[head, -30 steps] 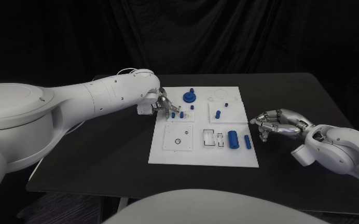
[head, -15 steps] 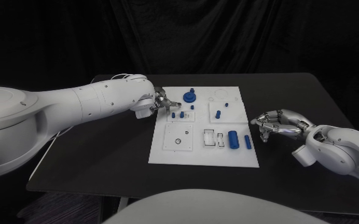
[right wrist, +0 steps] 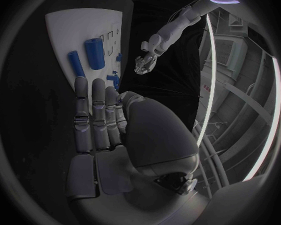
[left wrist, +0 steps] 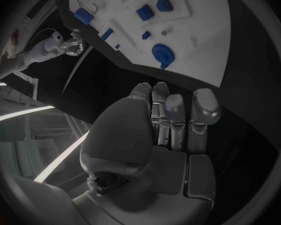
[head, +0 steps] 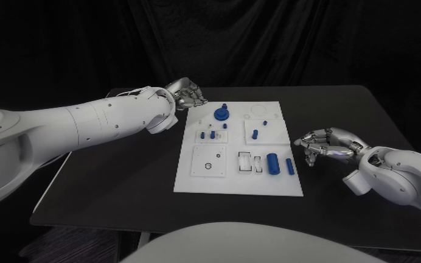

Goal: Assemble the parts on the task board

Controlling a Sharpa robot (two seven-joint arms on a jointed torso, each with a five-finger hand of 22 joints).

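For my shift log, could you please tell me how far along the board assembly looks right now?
Partly done, it seems: a round blue part and small pegs stand on the task board. Nothing is in hand; the left robot hand and right robot hand are empty. Two blue cylinders lie loose near the right edge.

- Left arm (head: 97, 120): thick, smooth white shell, rounded segments, small dark screw dots near the wrist.
- Thin white cable (head: 140, 90) looping over the left wrist.
- Left robot hand (head: 186, 95): silver metal, segmented fingers with dark gaps, broad grey palm.
- Right arm (head: 393, 175): white, bulbous casing.
- Right robot hand (head: 325, 144): silver, jointed fingers, rounded tips.
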